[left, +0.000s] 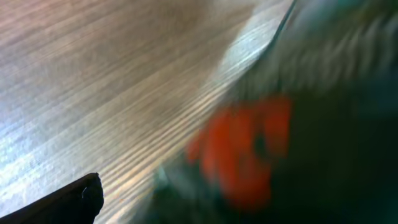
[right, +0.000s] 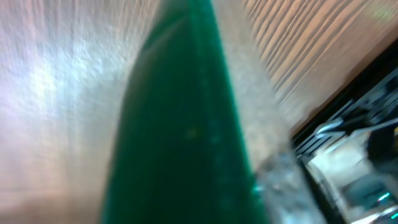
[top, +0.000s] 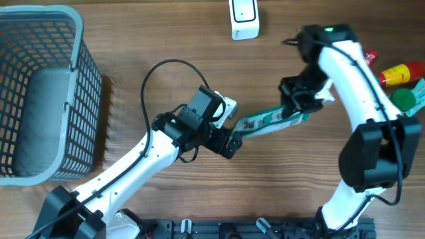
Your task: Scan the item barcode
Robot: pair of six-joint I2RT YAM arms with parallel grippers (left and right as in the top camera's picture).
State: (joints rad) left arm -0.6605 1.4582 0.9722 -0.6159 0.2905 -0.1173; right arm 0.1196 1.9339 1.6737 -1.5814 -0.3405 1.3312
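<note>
Out in the middle of the wooden tabletop (top: pixel 166 40) the two arms meet over a green packet (top: pixel 269 124), a long flat pouch with pale printing on it. It stretches between the hands, left end lower and right end higher as seen from above, and lies below and a little right of the white scanner (top: pixel 244 18) at the far edge.

The right hand (top: pixel 300 106) is clamped shut on the packet's right end. Its wrist camera is filled by the packet's dark green edge (right: pixel 180 137), badly blurred, with the wood grain behind it.

The left hand (top: pixel 232 143) sits at the packet's left end. Its jaws are wide apart, not pinching the packet. Its own camera shows one dark finger (left: pixel 78 202) low in the corner and a smeared green mass with an orange patch (left: pixel 323 124) on the right.

A grey mesh basket (top: pixel 80 40) stands at the far left, close beside the left arm. Near the right arm, a red bottle (top: pixel 398 73) and a green-capped item (top: pixel 403 98) lie at the right edge.
</note>
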